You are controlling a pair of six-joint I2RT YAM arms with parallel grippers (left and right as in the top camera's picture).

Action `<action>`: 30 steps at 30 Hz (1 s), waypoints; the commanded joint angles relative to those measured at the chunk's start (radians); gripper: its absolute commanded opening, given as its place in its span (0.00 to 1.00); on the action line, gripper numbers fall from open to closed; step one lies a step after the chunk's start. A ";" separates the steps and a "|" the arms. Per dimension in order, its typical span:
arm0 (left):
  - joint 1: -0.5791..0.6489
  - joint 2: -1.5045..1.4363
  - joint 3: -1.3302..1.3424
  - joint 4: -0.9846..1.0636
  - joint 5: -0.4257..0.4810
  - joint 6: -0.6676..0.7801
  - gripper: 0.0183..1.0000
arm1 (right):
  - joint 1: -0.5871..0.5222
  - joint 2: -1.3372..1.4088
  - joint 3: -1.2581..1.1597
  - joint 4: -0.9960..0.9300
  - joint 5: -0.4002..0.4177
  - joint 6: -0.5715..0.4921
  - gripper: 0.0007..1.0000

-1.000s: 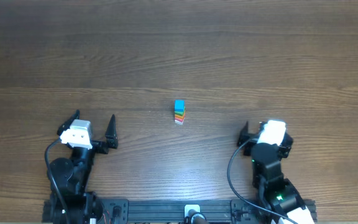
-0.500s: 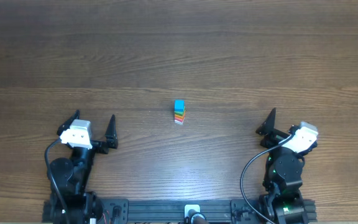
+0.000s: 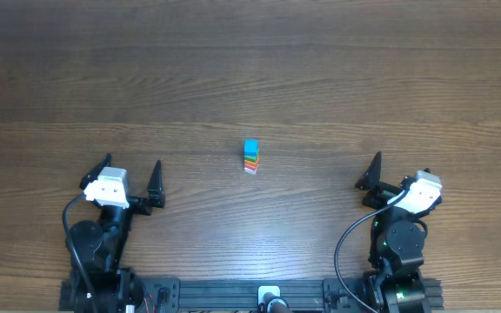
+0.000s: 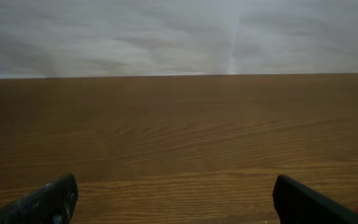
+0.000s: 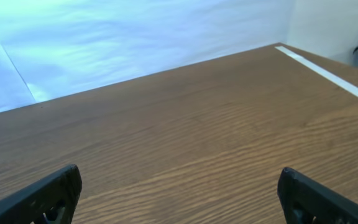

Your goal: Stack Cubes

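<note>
A small stack of cubes [image 3: 250,157] stands upright near the middle of the brown wooden tabletop [image 3: 250,61]. A blue cube [image 3: 250,146] sits on top, with thin green, orange and red layers showing beneath it.

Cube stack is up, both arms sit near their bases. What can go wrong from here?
1. The stack is one cube wide and several high, standing free mid-table. A knock to the table might topple it.
2. The left gripper and right gripper are both open and flank the stack. A sweep by either arm across the middle would likely clip it.
</note>
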 commanded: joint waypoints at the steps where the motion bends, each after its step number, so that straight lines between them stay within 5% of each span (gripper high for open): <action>1: -0.004 -0.007 -0.005 -0.001 0.009 0.015 1.00 | -0.005 -0.049 -0.009 -0.001 -0.029 -0.026 0.99; 13: -0.004 -0.007 -0.005 -0.001 0.009 0.014 1.00 | -0.005 -0.077 -0.009 0.000 -0.102 -0.016 0.99; 18: -0.004 -0.007 -0.005 -0.001 0.009 0.014 1.00 | -0.006 -0.077 -0.009 -0.006 -0.220 -0.129 0.99; 30: -0.004 -0.007 -0.005 -0.001 0.010 0.014 1.00 | -0.006 -0.077 -0.009 -0.017 -0.292 -0.228 0.99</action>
